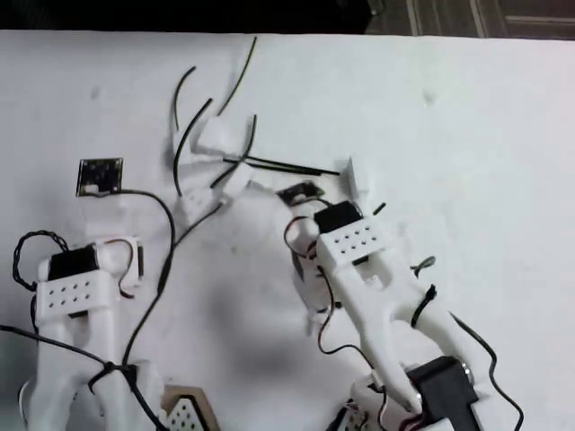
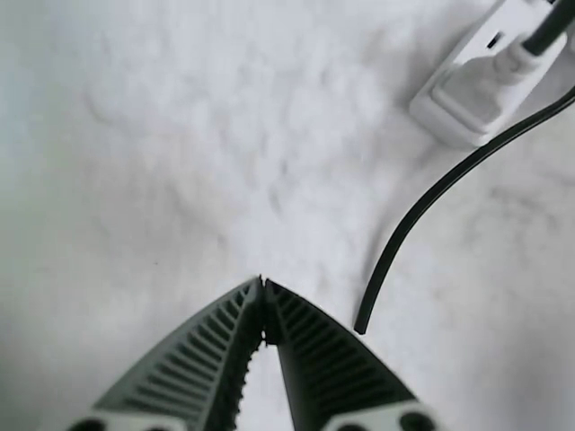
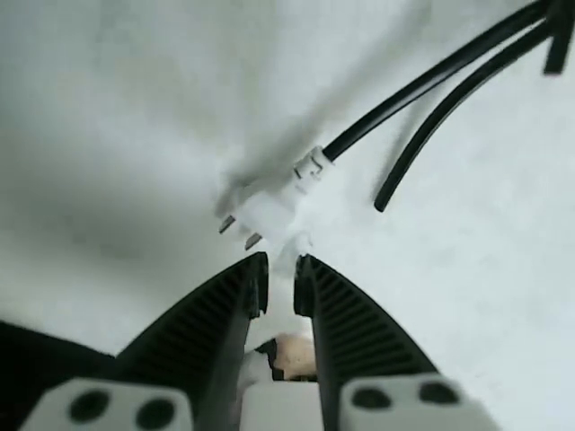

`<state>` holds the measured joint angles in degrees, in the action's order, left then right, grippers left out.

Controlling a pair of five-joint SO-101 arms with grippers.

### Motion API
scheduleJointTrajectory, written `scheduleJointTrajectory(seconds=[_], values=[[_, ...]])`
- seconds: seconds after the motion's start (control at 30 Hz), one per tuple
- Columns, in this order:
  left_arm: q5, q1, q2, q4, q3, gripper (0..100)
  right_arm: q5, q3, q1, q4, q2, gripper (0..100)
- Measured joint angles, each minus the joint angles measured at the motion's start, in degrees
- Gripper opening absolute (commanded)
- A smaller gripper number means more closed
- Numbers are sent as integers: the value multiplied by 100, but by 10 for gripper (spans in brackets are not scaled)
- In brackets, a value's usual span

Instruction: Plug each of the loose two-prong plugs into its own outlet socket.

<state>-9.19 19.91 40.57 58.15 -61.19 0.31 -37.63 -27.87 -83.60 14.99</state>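
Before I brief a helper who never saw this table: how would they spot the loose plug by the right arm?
On the white table, find the right gripper. Just beyond it lies a white two-prong plug on a black cord. Its prongs are bare, whereas the other plug, near the left arm, sits in an outlet socket.

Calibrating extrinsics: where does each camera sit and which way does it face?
High view: fixed above the table, looking down; shows left arm and right arm.
Left wrist view: on the left arm, facing past the shut left gripper to an outlet socket.
Right wrist view: on the right arm, facing past the right gripper to a loose plug.
Shared: high and right wrist views both show black cables.
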Motion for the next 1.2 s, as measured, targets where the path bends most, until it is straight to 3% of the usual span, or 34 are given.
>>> scheduleJointTrajectory(seconds=[0.2, 0.47, 0.87, 1.2], values=[[0, 0, 0, 0, 0, 23, -554, -26, 0, 325, 0, 178], [-9, 0, 0, 0, 0, 23, -826, -501, 0, 352, 0, 173], [-9, 0, 0, 0, 0, 23, -826, -1099, -9, 1327, 0, 173], [-9, 0, 0, 0, 0, 23, -1160, -1125, -466, 1354, 0, 173]])
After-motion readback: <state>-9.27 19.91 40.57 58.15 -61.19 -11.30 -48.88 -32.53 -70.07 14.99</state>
